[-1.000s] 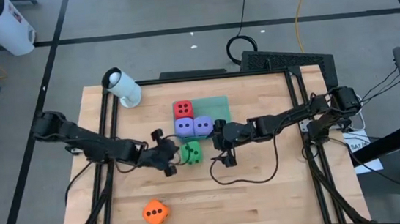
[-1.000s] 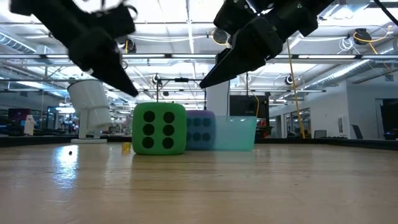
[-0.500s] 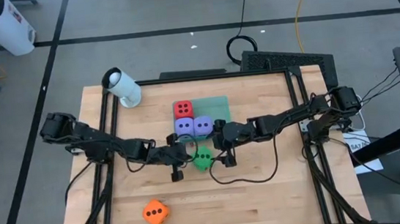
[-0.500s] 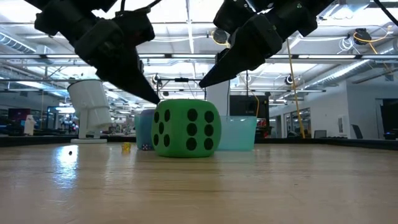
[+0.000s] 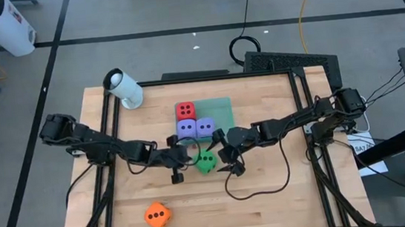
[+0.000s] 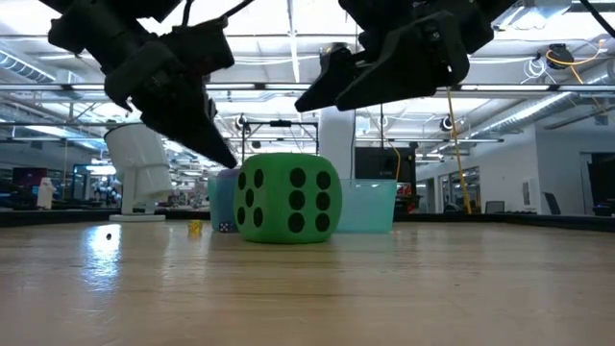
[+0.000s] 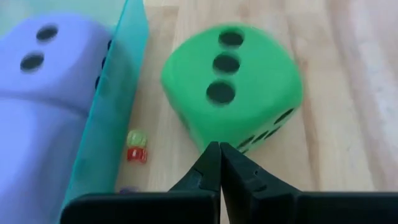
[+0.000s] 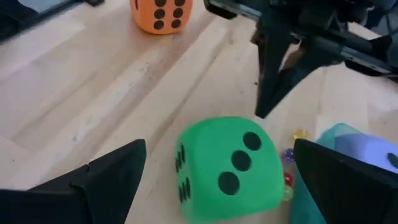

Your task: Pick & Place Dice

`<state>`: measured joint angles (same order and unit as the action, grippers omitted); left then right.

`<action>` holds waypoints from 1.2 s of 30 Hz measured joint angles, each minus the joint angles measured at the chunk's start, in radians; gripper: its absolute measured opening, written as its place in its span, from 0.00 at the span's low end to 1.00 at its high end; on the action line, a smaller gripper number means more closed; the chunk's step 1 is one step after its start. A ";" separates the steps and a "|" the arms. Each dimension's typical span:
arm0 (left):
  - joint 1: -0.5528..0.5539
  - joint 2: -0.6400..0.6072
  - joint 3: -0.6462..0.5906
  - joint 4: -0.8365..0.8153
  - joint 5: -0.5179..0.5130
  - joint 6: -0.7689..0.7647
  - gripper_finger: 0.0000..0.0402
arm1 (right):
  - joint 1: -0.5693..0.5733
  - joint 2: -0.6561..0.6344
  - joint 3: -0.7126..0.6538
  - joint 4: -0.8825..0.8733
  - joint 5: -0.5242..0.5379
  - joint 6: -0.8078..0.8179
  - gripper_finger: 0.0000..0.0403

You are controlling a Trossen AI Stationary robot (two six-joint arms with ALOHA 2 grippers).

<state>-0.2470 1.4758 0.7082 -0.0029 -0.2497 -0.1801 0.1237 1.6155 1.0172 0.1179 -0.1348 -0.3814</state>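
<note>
While left pincer (image 5: 180, 162) sits pinched together at green die's (image 5: 205, 161) nine o'clock, likely nudging, you have right pincer (image 5: 228, 158) spread apart straddling above; die rests on surface (image 5: 270, 196), outside tray (image 5: 221, 109).

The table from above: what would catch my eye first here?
Probably the green die at mid-table, flanked by the shut left gripper and the wide-open right gripper. Just behind it, a red die and two purple-blue dice sit at the teal tray. An orange die lies alone near the front edge.
</note>
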 joint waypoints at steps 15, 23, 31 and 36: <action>0.079 0.158 0.001 0.246 0.130 0.022 0.01 | 0.000 0.034 0.000 -0.019 0.026 -0.025 0.99; 0.079 0.221 0.078 0.257 0.154 0.049 0.01 | 0.002 0.033 0.001 -0.100 0.028 -0.065 0.99; 0.085 0.287 0.141 0.241 0.168 0.071 0.01 | 0.003 0.032 0.001 -0.106 -0.004 -0.063 0.99; 0.097 0.291 0.144 0.229 0.153 0.062 0.01 | -0.004 0.024 0.002 -0.068 0.063 0.080 0.99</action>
<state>-0.1501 1.7672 0.8524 0.2262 -0.0963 -0.1178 0.1193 1.6399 1.0195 0.0497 -0.0719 -0.3014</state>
